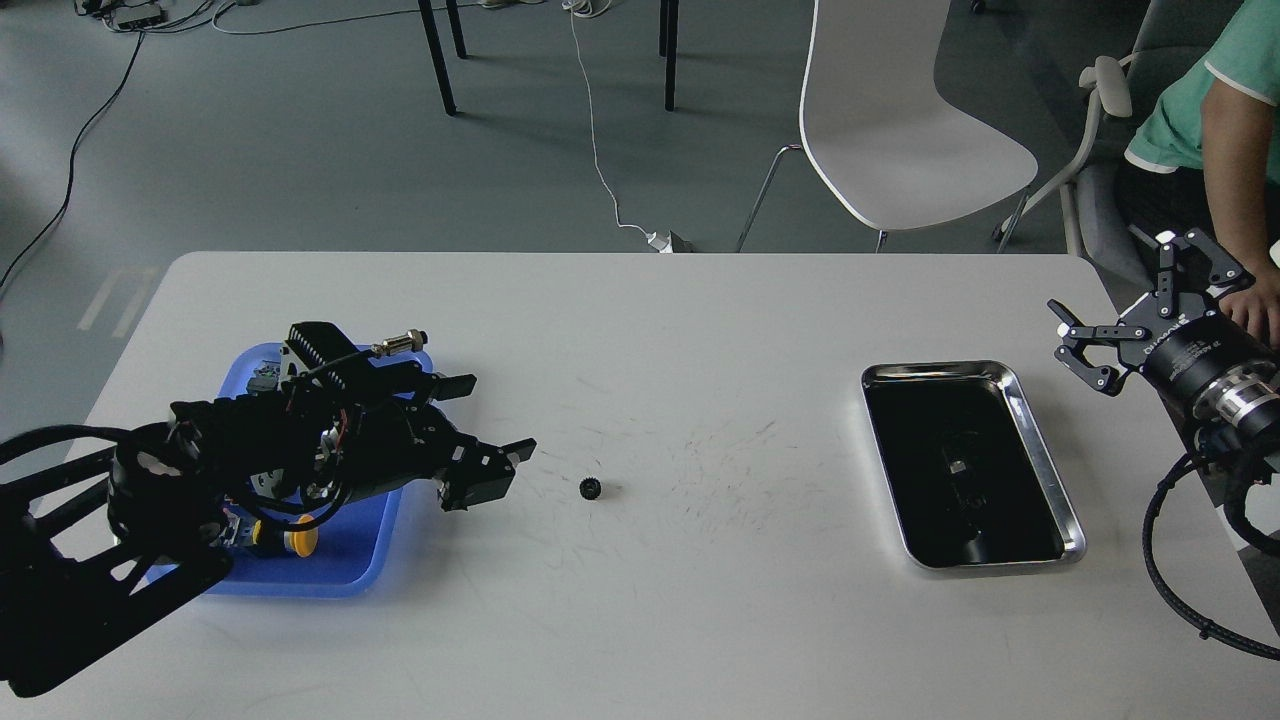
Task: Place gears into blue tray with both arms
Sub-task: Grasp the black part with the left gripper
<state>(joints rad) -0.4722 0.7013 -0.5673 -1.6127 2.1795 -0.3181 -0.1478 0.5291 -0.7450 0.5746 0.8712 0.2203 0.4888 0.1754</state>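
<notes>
Gear (590, 488): one small black toothed disc, lying flat on the bare white surface (640, 330), between the two trays, nearer the blue one, just beyond the left claw's tips. Not yet gripped.

Left claw (488, 440): fingers spread, empty, low over the near-right edge of the blue tray, pointing toward the gear. Advice for the pickup: centre the fingers either side of the disc, descend until nearly touching the surface, close slowly; a thin disc is likely to skid or flip.

Right claw (1112, 322): spread, empty, raised at the surface's right edge, well apart from the gear.

Blue tray (345, 575): largely hidden by the left arm; holds a yellow-capped button (297, 538); other contents unclear.

Steel tray (1040, 440): dark inside, contents indistinct.
</notes>
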